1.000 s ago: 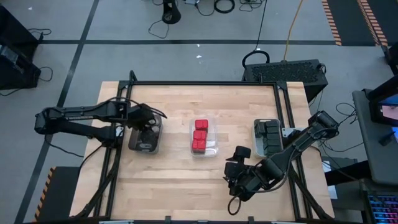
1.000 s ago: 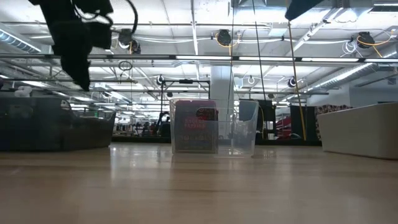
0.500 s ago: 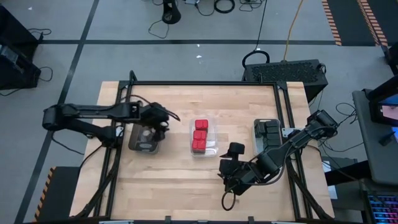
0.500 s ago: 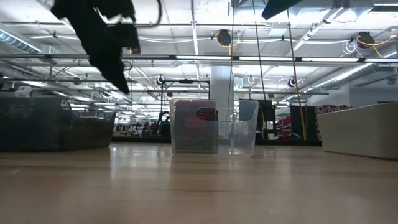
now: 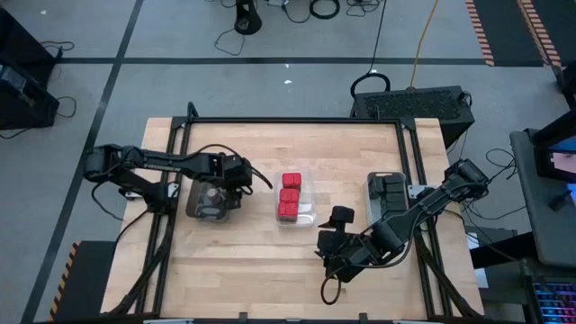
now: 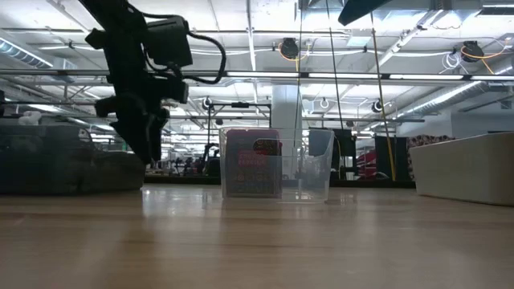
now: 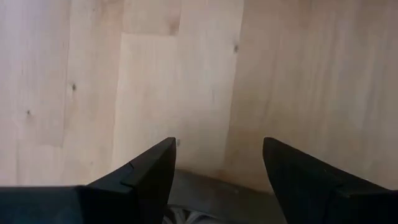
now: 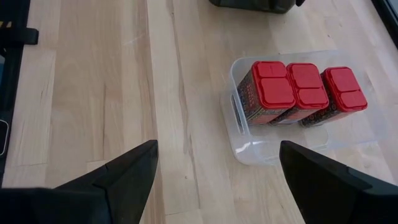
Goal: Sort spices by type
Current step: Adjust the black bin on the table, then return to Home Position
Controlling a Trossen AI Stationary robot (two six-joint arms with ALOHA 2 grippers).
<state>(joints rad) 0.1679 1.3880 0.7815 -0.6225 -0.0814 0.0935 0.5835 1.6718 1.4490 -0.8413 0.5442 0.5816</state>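
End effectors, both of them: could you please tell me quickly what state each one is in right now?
Left end effector: open, holding nothing.
Right end effector: open, holding nothing.

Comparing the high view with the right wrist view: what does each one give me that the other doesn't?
Only the high view shows the left gripper just right of the grey tray on the table's left, and the black boxes in the right-hand tray. Only the right wrist view shows the right gripper with its fingers spread wide and nothing between them. Both show the three red boxes lined up in the clear middle tray on the wooden table.
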